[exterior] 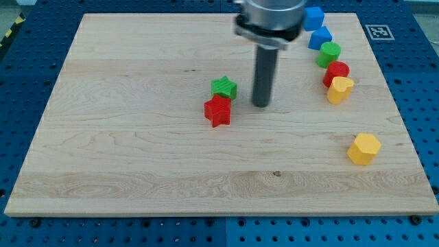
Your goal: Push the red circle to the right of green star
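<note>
The red circle [337, 72] lies near the view's right edge of the board, in a column of blocks. The green star [223, 88] sits near the board's middle, touching a red star [217, 110] just below it. My tip [260, 105] stands on the board a short way to the right of the green star, apart from it, and well to the left of the red circle.
The right-hand column holds two blue blocks [313, 17] [319, 37], a green circle [329, 53] above the red circle, and a yellow block [339, 89] touching it below. A yellow hexagon [363, 148] lies lower right. The wooden board [137, 151] rests on a blue pegboard.
</note>
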Controlling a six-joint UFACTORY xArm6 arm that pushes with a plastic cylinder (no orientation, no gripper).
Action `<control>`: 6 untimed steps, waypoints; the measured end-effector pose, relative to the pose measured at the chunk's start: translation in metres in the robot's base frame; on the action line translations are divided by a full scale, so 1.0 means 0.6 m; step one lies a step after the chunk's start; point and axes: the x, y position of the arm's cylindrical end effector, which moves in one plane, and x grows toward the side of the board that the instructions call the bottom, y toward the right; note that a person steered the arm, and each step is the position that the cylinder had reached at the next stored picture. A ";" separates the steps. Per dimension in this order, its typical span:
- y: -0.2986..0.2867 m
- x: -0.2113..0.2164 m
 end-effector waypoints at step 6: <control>0.300 -0.042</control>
